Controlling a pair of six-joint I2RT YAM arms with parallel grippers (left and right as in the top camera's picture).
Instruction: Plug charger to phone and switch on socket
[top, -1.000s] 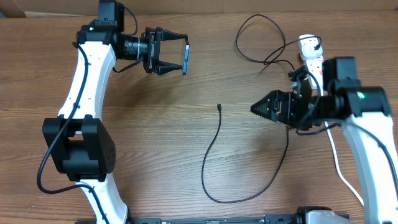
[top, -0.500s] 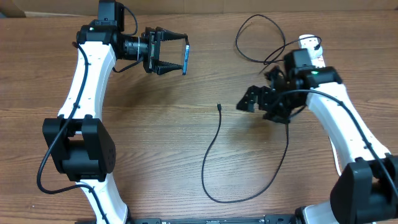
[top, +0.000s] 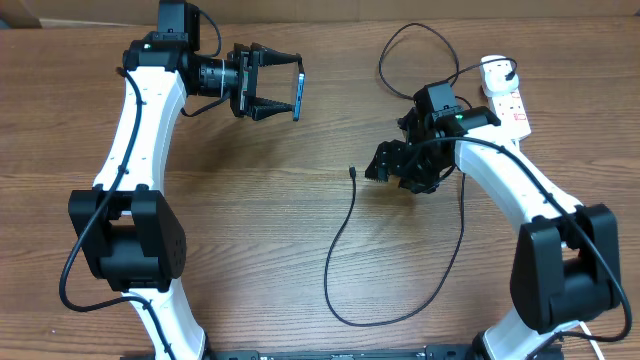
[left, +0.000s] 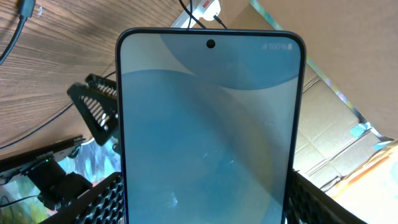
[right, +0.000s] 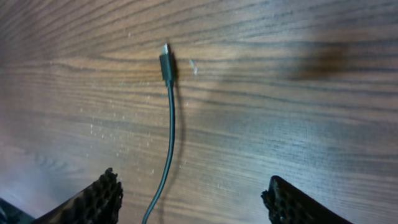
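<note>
My left gripper (top: 287, 88) is shut on the phone (top: 299, 93) and holds it on edge above the back of the table, just left of the middle. Its light-blue screen fills the left wrist view (left: 208, 130). The charger's thin black cable (top: 340, 250) lies looped on the table, its connector tip (top: 352, 172) at the middle. My right gripper (top: 378, 167) is open, just right of the tip. In the right wrist view the tip (right: 165, 62) and cable lie ahead of the open fingers (right: 193, 196). The white socket (top: 506, 95) lies at the far right with the white plug in it.
The cable makes a second loop at the back (top: 415, 60) near the socket. A thick white cord (top: 545, 260) runs down the right side. Cardboard boxes (left: 336, 124) show behind the phone in the left wrist view.
My right arm has swung left and forward, bringing its gripper from the right side to just beside the connector tip. The left arm and phone have not moved.
</note>
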